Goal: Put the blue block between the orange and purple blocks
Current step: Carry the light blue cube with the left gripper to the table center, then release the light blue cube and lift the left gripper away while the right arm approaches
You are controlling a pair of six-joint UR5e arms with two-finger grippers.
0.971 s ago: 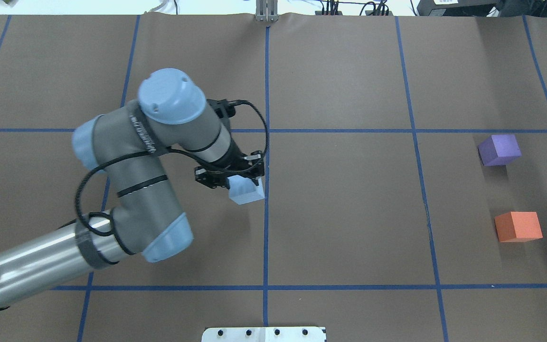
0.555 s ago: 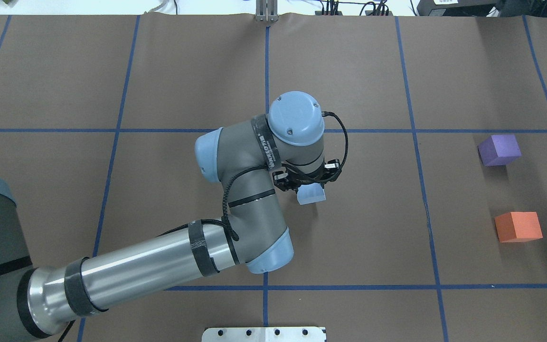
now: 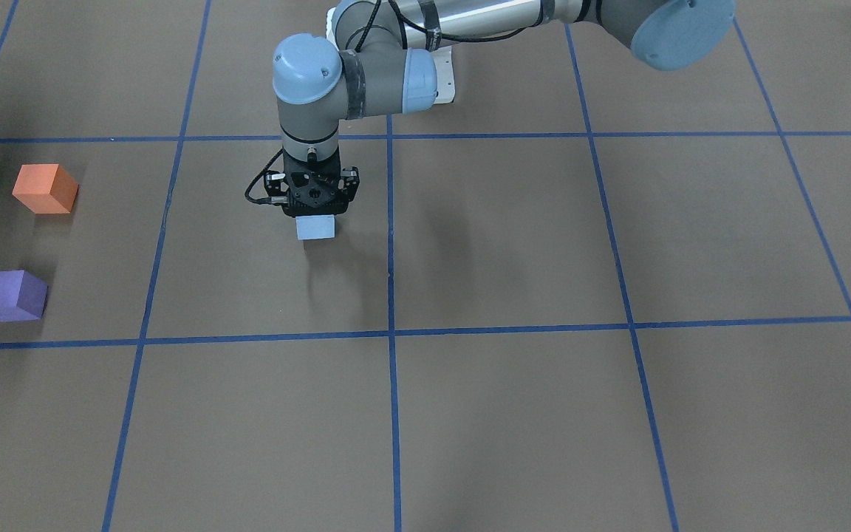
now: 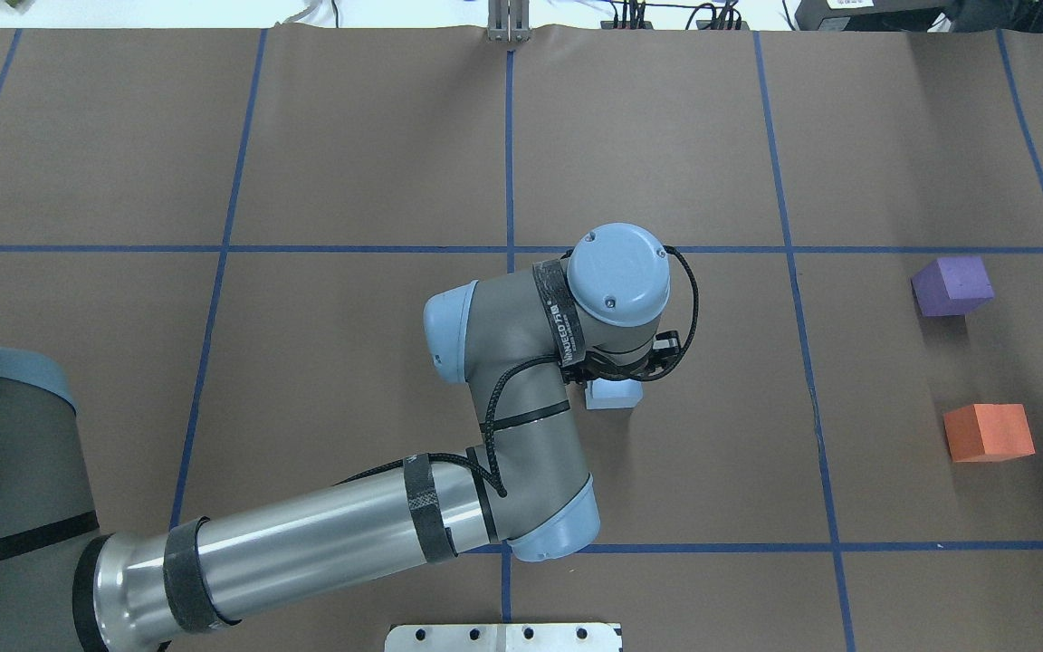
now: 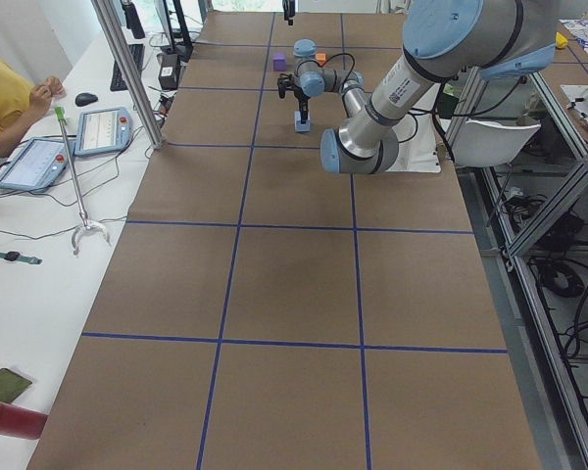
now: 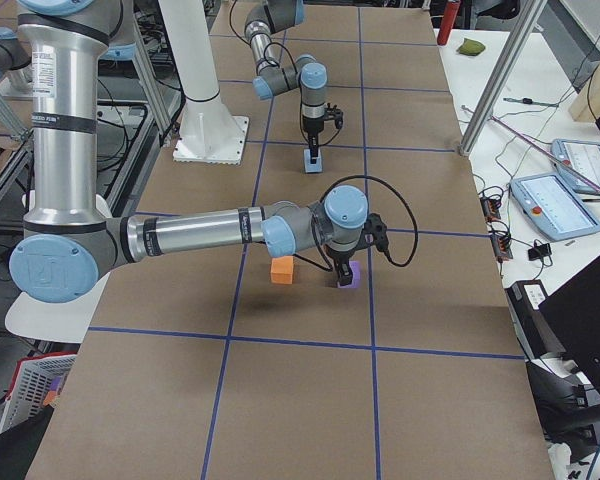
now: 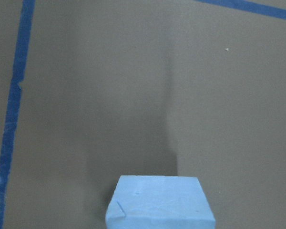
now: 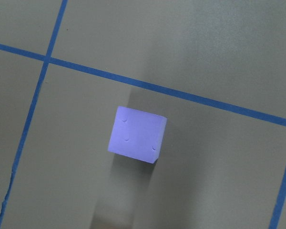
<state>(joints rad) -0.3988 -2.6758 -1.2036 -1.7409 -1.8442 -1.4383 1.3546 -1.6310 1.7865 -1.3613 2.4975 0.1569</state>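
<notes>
Released the blue block [image 3: 315, 228] from between the fingers of the left gripper [image 3: 315, 216], well apart from the orange block [image 3: 44, 189] and purple block [image 3: 10, 295]. Could not tell the spread of the right gripper [image 6: 344, 273].

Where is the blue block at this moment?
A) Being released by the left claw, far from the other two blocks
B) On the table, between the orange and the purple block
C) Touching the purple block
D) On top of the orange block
A: the left claw is releasing the blue block near the middle of the table, while the orange block and the purple block stand far off to the side.
</notes>
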